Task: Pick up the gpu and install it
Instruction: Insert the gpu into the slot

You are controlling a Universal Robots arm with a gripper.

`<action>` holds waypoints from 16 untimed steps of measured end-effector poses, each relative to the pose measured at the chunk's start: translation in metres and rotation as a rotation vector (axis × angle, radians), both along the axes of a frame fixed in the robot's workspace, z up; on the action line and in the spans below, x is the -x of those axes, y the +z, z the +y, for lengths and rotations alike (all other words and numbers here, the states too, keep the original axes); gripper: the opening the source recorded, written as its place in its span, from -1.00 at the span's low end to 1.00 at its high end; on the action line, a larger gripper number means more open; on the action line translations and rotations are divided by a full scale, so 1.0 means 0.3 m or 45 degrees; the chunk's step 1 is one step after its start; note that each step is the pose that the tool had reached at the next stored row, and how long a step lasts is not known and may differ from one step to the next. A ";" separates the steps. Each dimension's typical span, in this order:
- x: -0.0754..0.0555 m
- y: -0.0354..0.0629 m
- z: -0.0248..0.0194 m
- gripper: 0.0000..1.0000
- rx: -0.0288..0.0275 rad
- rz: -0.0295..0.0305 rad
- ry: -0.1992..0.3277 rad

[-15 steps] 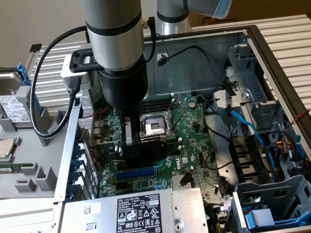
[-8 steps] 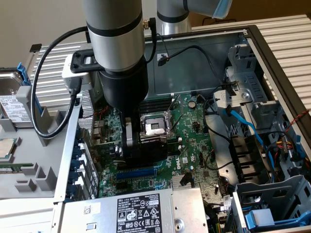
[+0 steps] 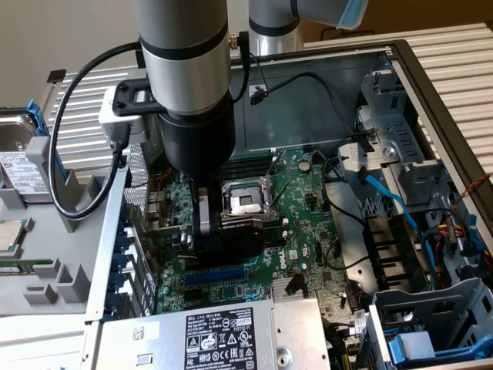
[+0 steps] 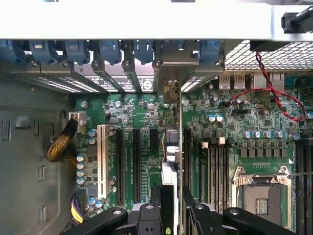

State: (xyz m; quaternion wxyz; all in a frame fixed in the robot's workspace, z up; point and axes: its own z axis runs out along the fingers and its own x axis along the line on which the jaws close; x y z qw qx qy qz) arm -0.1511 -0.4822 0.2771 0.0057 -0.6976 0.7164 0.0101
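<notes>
Jaws pressed against both faces of the gpu [image 3: 237, 240] [image 4: 169, 169], pinching it upright on its long edge. Card low over the green motherboard [image 3: 304, 220] [image 4: 244, 122], just beside the open CPU socket [image 3: 245, 202] [image 4: 264, 193], its metal bracket end toward the rear slot openings with blue clips [image 4: 110, 51]. Wrist view: card seen edge-on, parallel to the black expansion slots [image 4: 136, 166] and apparently over a slot of its own; contact with it cannot be told. Blue slot [image 3: 219, 275] lies between the card and the labelled power supply [image 3: 223, 335]. Open computer case [image 3: 439, 92] encloses the board; hard drive [image 3: 19, 166] at the exterior view's left.
</notes>
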 end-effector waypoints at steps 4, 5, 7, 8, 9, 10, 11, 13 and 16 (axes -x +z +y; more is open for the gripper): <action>-0.002 -0.004 0.000 -0.47 -0.0003 0.0011 0.000; -0.003 -0.005 0.000 -0.47 -0.0001 0.0021 0.000; -0.004 -0.006 0.000 -0.47 -0.0001 0.0045 0.000; -0.004 -0.007 0.000 -0.47 0.0000 0.0057 0.000; -0.004 -0.008 0.000 -0.47 -0.0001 0.0066 0.000; -0.004 -0.009 0.000 -0.47 0.0000 0.0075 0.000; -0.004 -0.010 0.000 -0.47 0.0000 0.0084 0.000; -0.004 -0.010 0.000 -0.47 0.0001 0.0092 0.000; -0.005 -0.012 0.002 -0.47 -0.0004 0.0093 0.000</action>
